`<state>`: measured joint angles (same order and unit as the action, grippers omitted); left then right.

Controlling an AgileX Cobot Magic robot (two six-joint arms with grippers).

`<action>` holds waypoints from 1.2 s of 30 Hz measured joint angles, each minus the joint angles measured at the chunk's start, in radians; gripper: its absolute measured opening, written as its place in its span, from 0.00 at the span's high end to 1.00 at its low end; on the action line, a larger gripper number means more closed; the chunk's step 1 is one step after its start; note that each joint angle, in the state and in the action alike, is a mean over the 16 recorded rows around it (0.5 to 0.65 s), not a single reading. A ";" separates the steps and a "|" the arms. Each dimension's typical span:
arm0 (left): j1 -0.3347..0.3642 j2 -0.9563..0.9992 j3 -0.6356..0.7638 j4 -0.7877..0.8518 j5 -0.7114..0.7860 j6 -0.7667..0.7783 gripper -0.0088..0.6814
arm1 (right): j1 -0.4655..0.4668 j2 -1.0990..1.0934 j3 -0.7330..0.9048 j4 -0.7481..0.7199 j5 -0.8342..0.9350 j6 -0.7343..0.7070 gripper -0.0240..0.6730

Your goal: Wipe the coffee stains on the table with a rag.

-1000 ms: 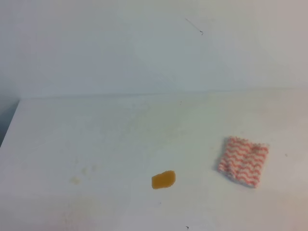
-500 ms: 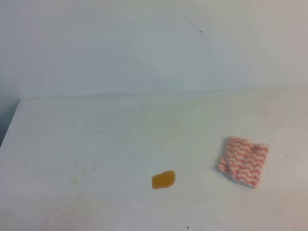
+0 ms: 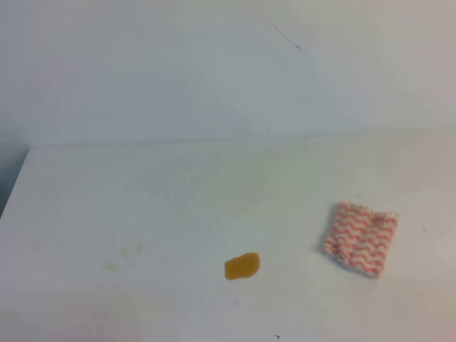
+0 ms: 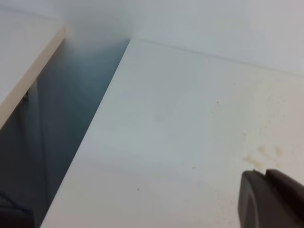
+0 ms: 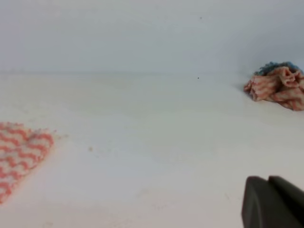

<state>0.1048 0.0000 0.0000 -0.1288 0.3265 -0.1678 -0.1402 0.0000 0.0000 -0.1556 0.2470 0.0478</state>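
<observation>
Counter: we see a broad white counter (image 3: 178,206) with faint yellowish smudges (image 3: 117,260) toward its left front.
Coffee stain: one small glossy orange-brown coffee stain (image 3: 242,266) lies near the front middle of the counter.
Rag: the zigzag-striped rag (image 3: 359,239) lies flat to the right of the stain — well apart from it, touching nothing else.
Left hand: only a dark corner of the left hand (image 4: 271,199) shows in its wrist view, above bare counter and the smudges; we cannot tell whether it is released or clenched.
Right hand: only a dark corner of the right hand (image 5: 272,202) shows; the rag sits far off at that view's left edge — its grip we cannot tell.
Bundle: a crumpled striped cloth bundle (image 5: 278,85) rests at the far right.
</observation>
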 joint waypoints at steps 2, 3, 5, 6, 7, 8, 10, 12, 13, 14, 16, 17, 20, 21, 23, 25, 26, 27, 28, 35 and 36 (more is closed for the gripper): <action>0.000 0.000 0.000 0.000 0.000 0.000 0.99 | 0.000 0.000 0.000 0.001 -0.020 0.005 0.97; 0.000 0.000 0.000 0.000 0.000 0.000 0.99 | 0.000 0.000 0.000 0.001 -0.032 0.010 0.97; 0.000 0.000 0.000 0.000 0.000 0.000 0.99 | 0.000 0.000 0.000 0.003 -0.063 0.023 0.97; 0.000 0.000 0.000 0.000 0.000 0.000 0.99 | 0.000 0.000 0.000 0.003 -0.082 0.030 0.97; 0.000 0.000 0.000 0.000 0.000 0.000 0.99 | 0.000 0.000 0.000 0.004 -0.103 0.038 0.97; 0.000 0.000 0.000 0.000 0.000 0.000 0.99 | 0.000 0.000 0.000 0.004 -0.127 0.045 0.97; 0.000 0.000 0.000 0.000 0.000 0.000 0.99 | 0.000 0.000 0.000 0.005 -0.181 0.061 0.97; 0.000 0.000 0.000 0.000 0.000 0.000 0.99 | 0.000 0.000 0.000 0.006 -0.248 0.075 0.97; 0.000 0.000 0.000 0.000 0.000 0.000 0.99 | 0.000 0.000 0.000 0.007 -0.285 0.083 0.97; 0.000 0.000 0.000 0.000 0.000 0.000 0.99 | 0.000 0.000 0.000 0.007 -0.325 0.089 0.97; 0.000 0.000 0.000 0.000 0.000 0.000 0.99 | 0.000 0.000 0.000 0.010 -0.413 0.102 0.97; 0.000 0.000 0.000 0.000 0.000 0.000 0.99 | 0.000 0.000 0.000 0.014 -0.461 0.107 0.97; 0.000 0.000 0.000 0.000 0.000 0.000 0.99 | 0.000 0.000 0.000 0.033 -0.604 0.121 0.97; 0.000 0.000 0.000 0.000 0.000 0.000 0.99 | 0.000 0.000 -0.001 0.043 -0.648 0.125 0.97; 0.000 0.000 0.000 0.000 0.000 0.000 0.99 | 0.000 0.000 -0.007 0.064 -0.724 0.134 0.97; 0.000 0.000 0.000 0.000 0.000 0.000 0.99 | 0.000 0.000 -0.022 0.085 -0.783 0.144 0.97; 0.000 0.000 0.000 0.000 0.000 0.000 0.99 | 0.000 0.000 -0.033 0.095 -0.804 0.149 0.97; 0.000 0.000 0.000 0.000 0.000 0.000 0.99 | 0.000 0.000 -0.048 0.106 -0.819 0.154 0.97; 0.000 0.000 0.000 0.000 0.000 0.000 0.99 | 0.000 0.000 -0.064 0.118 -0.826 0.160 0.97; 0.000 0.000 0.000 0.000 0.000 0.000 0.99 | 0.000 0.037 -0.259 0.222 -0.653 0.198 0.97; 0.000 0.000 0.000 0.000 0.000 0.000 0.99 | 0.000 0.053 -0.297 0.234 -0.599 0.202 0.97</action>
<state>0.1048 0.0000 0.0000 -0.1288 0.3265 -0.1678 -0.1402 0.0527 -0.2968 0.0779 -0.3518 0.2502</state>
